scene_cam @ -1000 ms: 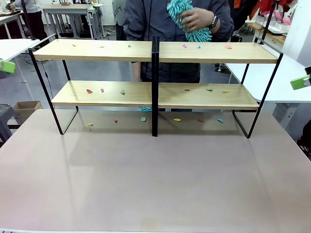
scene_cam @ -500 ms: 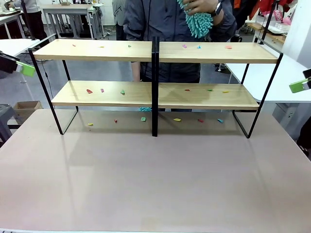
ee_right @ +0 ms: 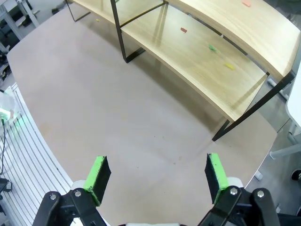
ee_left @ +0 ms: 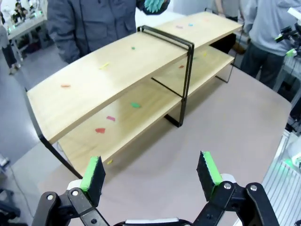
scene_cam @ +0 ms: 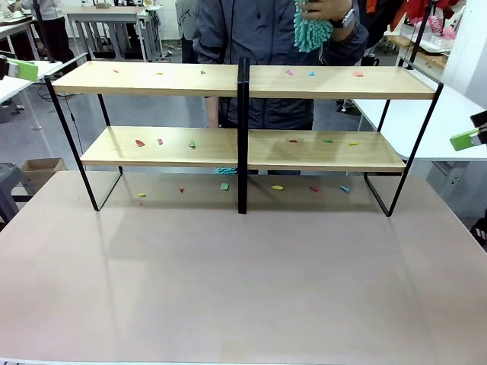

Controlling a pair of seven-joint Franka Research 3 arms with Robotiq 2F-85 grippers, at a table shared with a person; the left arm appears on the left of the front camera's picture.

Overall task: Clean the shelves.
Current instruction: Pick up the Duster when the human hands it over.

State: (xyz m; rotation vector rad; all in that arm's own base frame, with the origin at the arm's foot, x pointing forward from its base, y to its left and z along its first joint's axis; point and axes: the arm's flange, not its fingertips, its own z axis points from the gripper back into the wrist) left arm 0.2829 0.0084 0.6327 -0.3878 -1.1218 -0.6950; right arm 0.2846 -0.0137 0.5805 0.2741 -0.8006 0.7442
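Our left gripper [ee_left: 149, 170] and right gripper [ee_right: 157, 172] are spread wide, empty. The shelves [scene_cam: 152, 78], strewn with coloured scraps [scene_cam: 140, 142], stand on the table's [scene_cam: 243, 274] far half, a person [scene_cam: 259, 38] with two teal dusters [scene_cam: 310, 32] behind.

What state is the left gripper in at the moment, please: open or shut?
Open: the left gripper has its green pads wide apart, with nothing held between them.

18 scraps [scene_cam: 139, 142], 1 rack [scene_cam: 183, 79], 2 dusters [scene_cam: 310, 34].
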